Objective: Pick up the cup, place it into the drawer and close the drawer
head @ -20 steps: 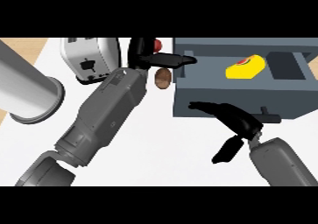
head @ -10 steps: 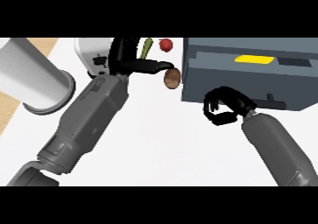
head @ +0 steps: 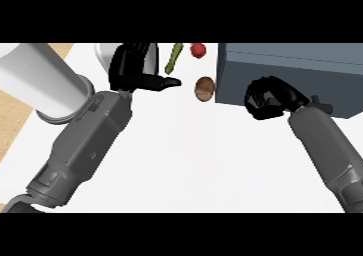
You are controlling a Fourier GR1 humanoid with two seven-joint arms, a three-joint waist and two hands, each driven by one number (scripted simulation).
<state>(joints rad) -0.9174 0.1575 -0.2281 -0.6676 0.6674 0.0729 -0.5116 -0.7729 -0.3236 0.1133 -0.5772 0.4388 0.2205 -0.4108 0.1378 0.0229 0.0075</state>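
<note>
The grey drawer unit (head: 302, 65) stands at the upper right with its front flush, and no opening shows. The yellow cup is not visible anywhere. My right hand (head: 269, 97) is against the drawer's front face with its fingers curled and nothing in them. My left hand (head: 136, 70) is at the top centre-left, fingers straight and thumb pointing right, holding nothing.
A brown rounded item (head: 204, 89) lies just left of the drawer unit. A green stalk (head: 173, 57) and a red item (head: 198, 49) lie behind it. A large white cylinder (head: 36, 80) lies at the left, and a white appliance (head: 106, 52) shows behind my left hand.
The drawer, open a second ago with the yellow cup inside, has slid shut. My right hand followed its front inward, curling. My left hand shifted slightly to the left.
</note>
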